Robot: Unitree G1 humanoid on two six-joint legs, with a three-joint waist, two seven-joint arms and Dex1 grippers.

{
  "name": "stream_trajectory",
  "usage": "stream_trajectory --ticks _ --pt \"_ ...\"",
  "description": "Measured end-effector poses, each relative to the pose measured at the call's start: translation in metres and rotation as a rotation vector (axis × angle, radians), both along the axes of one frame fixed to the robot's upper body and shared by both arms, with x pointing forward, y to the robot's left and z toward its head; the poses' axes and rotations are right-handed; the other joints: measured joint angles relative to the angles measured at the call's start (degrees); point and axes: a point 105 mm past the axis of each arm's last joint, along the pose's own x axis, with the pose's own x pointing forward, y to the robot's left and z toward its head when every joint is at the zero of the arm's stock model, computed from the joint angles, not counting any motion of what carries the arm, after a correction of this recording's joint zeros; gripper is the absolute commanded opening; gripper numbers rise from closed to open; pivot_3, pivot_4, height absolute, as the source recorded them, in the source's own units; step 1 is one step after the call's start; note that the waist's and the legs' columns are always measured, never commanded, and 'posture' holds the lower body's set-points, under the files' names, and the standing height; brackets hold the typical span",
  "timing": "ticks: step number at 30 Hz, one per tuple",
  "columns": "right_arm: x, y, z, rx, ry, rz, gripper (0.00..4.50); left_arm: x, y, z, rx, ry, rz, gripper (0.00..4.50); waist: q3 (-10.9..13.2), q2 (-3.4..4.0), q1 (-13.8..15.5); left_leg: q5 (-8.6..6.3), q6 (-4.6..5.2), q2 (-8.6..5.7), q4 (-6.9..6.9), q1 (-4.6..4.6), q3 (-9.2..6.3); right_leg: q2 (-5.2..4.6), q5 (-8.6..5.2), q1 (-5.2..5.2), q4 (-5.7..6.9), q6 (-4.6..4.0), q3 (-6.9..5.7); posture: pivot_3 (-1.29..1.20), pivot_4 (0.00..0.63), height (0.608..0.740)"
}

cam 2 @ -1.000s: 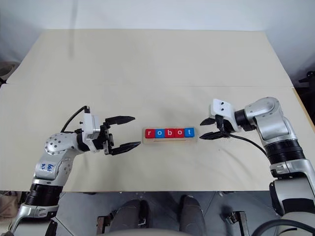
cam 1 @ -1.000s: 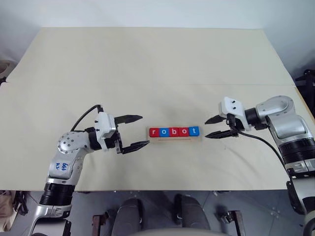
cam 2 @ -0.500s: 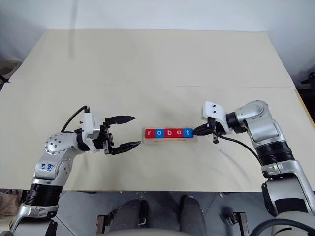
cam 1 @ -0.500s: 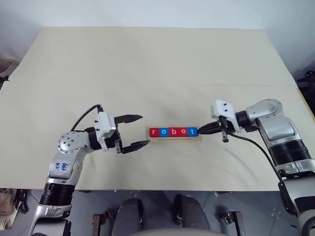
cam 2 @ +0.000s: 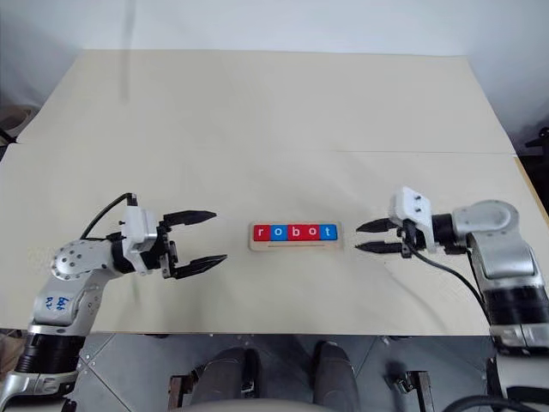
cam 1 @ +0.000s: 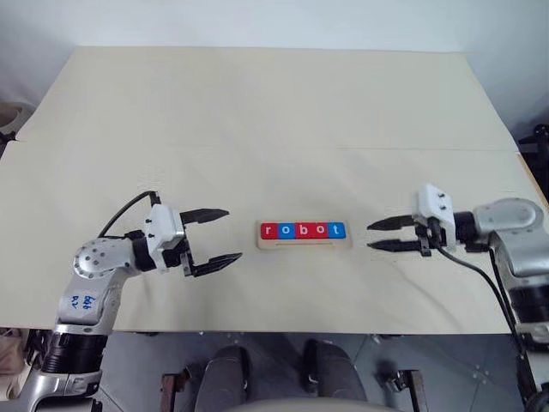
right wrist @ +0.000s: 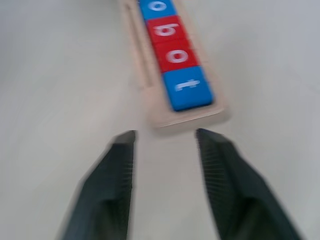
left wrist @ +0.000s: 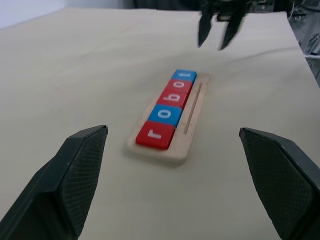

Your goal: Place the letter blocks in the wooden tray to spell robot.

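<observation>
Table: the big tan table (cam 1: 257, 112) holds everything, and the tray sits near its middle.
Left gripper: the left gripper (cam 1: 209, 239) is spread wide with nothing in it. It has slid a little farther off from the tray's r end.
Right gripper: the right gripper (cam 1: 383, 233) was pinched together right at the t block a moment ago. Now it has backed off and its fingers are parted and empty.
Wooden tray: the wooden tray (cam 1: 304, 244) lies flat between the two grippers, touching neither.
Letter blocks: the letter blocks (cam 1: 304, 230) sit in one tight row in the tray, reading r, o, b, o, t.
What it means: the word looks finished, and both arms seem to be leaving.
</observation>
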Motion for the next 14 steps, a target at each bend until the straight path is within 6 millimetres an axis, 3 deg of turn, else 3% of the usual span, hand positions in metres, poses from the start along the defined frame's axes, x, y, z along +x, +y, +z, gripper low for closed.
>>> stream_trajectory --ticks 4,14 --pt "-0.011 -0.004 0.006 0.062 -0.037 -0.021 4.44 0.005 0.01 -0.001 0.007 0.008 0.031 4.5 0.0 0.0 -0.17 0.0 0.0 0.0 -0.01 0.11 0.01 0.01 -0.01 0.03 0.06 -0.02 0.03 0.0 0.15 0.74" --pt "-0.007 -0.007 0.01 0.109 -0.089 -0.099 4.48 0.013 0.017 -0.003 0.025 -0.005 0.052 4.5 0.0 0.0 -0.05 0.0 0.0 0.0 -0.02 0.12 0.02 0.0 -0.01 0.05 0.05 -0.03 0.05 0.0 0.15 0.74"
